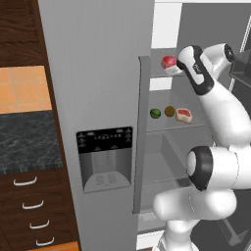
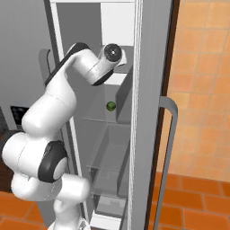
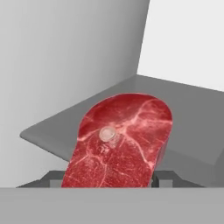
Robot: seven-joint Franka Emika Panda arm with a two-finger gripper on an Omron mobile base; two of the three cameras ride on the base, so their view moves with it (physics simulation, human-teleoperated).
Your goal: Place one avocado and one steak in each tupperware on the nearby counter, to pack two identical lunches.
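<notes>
While the fridge stands open, the findings read left to right as follows.

Desk: dark marbled top at far left of the left base view, over brown drawers with curved silver handles.
Fridge door: grey, closed half, with a dark dispenser panel.
Middle shelf: a dark-green avocado, a round brown fruit just beside it, then a lower steak, all in one row, apart from one another.
Upper shelf: a second steak, red with paler marbling, at the arm's end.
Tool: closed on the upper steak; in the hand view the slab sits between the two finger tips, its far end tilted up over the grey shelf.
Right base view: one avocado visible inside the fridge, below the arm.
</notes>
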